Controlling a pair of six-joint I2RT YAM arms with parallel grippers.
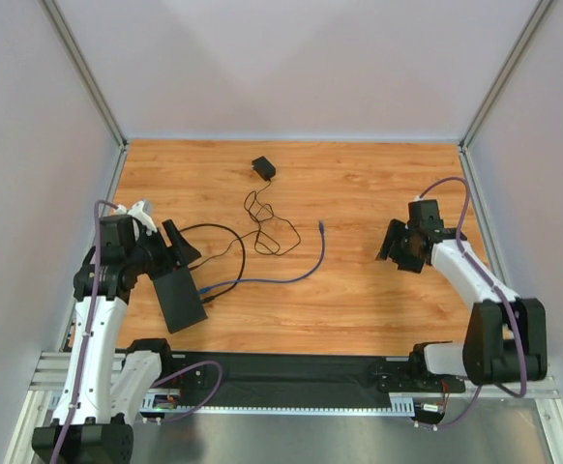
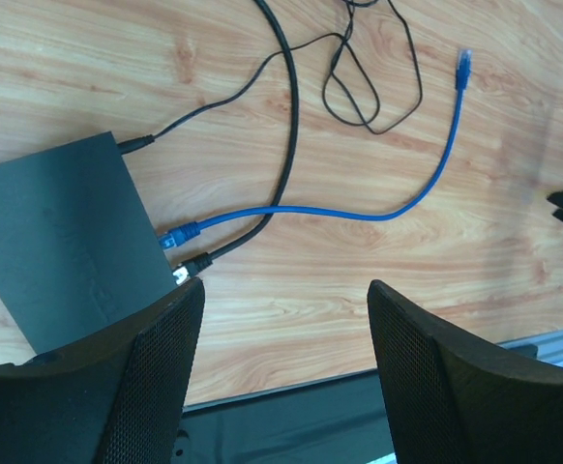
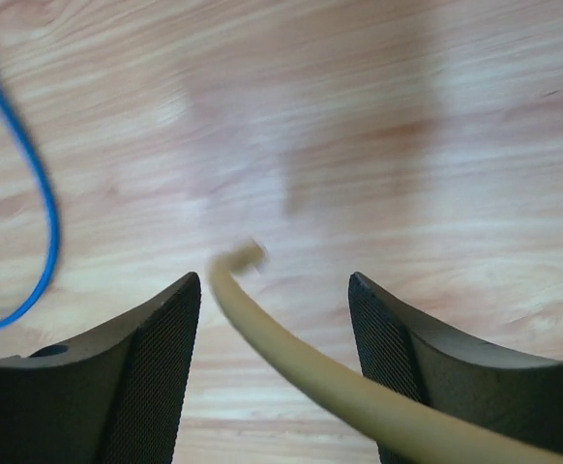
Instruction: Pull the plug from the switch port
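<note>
While the blue plug (image 2: 177, 237) sat in the switch (image 1: 180, 300), nothing was gripped

Because the switch lay loose on the table (image 1: 359, 184) at about 8 o'clock in the top view, a pull on the plug could have dragged the whole box along instead of freeing it; nothing pinned it down. A black plug (image 2: 199, 261) sat just beside the blue one on the same edge, so a closing grip could have caught the wrong one, or both. The blue plug's latch, too small to make out, might also have held if left unpressed.

The left gripper (image 2: 283, 290) hovered with its jaws wide and nothing between them, one finger over the box's corner near the plugs. The right gripper (image 3: 274, 285), well apart at 3 o'clock, had its jaws parted too. A blurred yellowish cord (image 3: 291, 372) ran between them, pinched by neither finger, and could have snagged if that gripper moved.

The box's long axis ran roughly from 11 to 5 o'clock. Its socket edge faced between 2 and 3 o'clock, and the blue cable (image 2: 359, 211) trailed off that way.
</note>
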